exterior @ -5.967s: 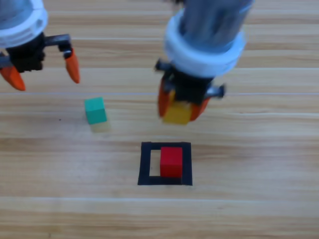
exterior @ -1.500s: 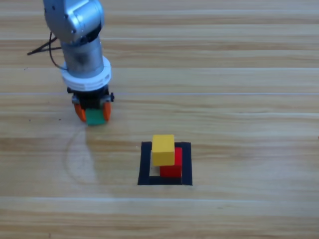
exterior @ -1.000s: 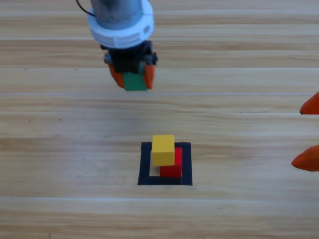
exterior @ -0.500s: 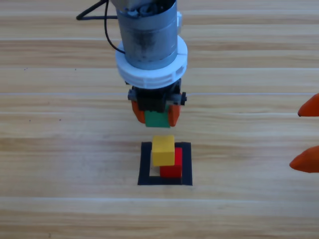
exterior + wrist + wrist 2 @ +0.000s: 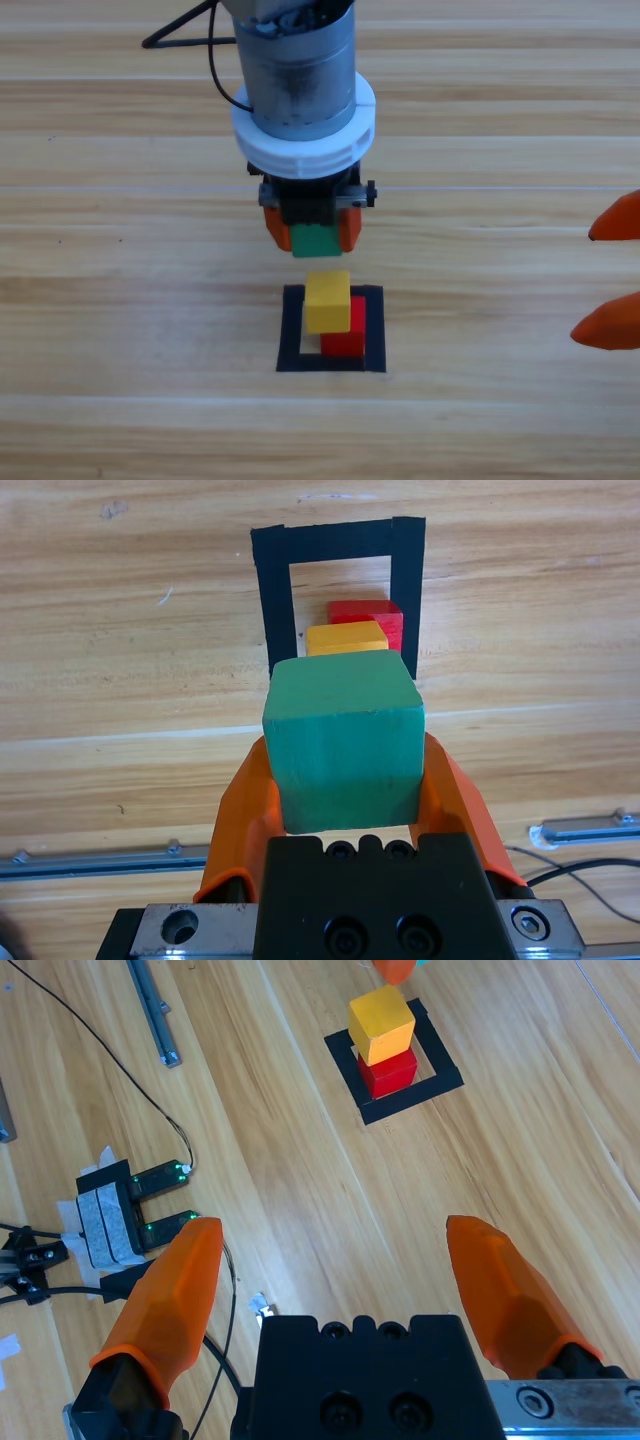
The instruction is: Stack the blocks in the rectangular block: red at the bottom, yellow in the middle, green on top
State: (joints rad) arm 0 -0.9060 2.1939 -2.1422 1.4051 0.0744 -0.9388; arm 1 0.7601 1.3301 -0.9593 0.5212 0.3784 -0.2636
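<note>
Inside the black tape rectangular block the yellow cube rests on the red cube, shifted a little to the left of it. My left gripper hangs just behind the stack, shut on the green cube, which is held above the table. At the right edge my right gripper is open and holds nothing.
Bare wooden table lies all around the tape outline. In the right wrist view a cable, a metal rail and a taped black fixture lie off to the side of that arm.
The left gripper carried the green cube from the left side of the table to just behind the stack. In the last half second it barely moved. The right gripper stays at the right edge.
</note>
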